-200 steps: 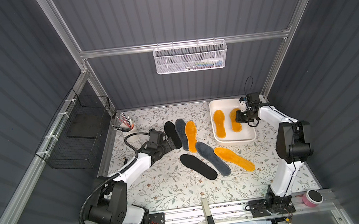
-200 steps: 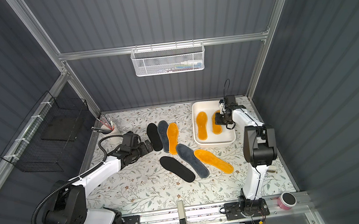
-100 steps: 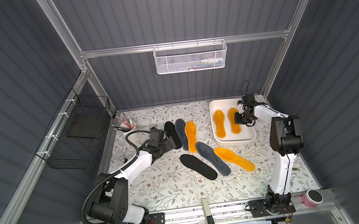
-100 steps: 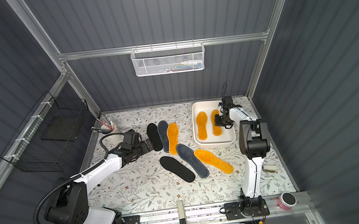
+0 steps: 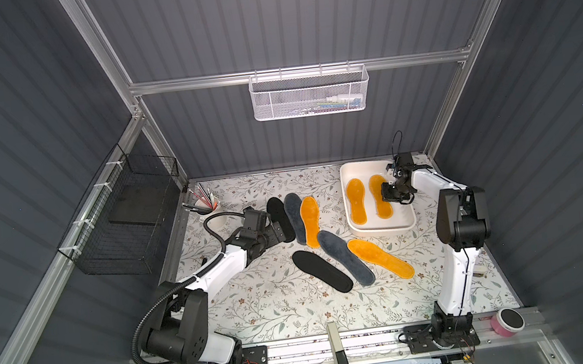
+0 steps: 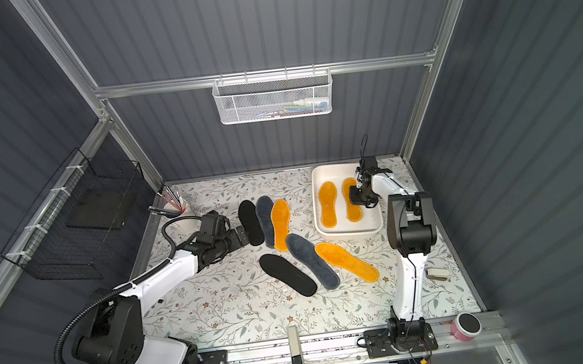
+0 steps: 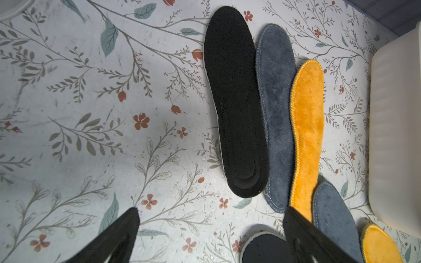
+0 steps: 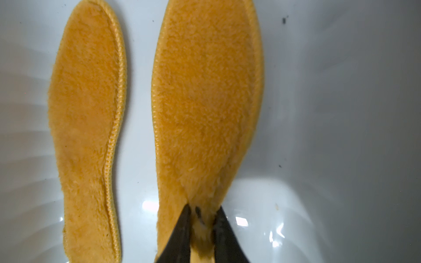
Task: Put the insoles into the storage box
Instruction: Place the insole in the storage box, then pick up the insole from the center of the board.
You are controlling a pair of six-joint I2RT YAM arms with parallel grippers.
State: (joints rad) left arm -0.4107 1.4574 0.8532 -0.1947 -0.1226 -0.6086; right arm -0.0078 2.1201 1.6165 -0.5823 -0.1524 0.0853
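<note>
Orange insole lies in box, middle pinched by right end effector: part jaws fully, lift straight. Left end effector gapes.

both top views: high, front edge, facing down and back, far, whole table | left wrist: close above loose insoles | right wrist: very close on orange insole inside storage box | shared with top: insoles, box
</note>
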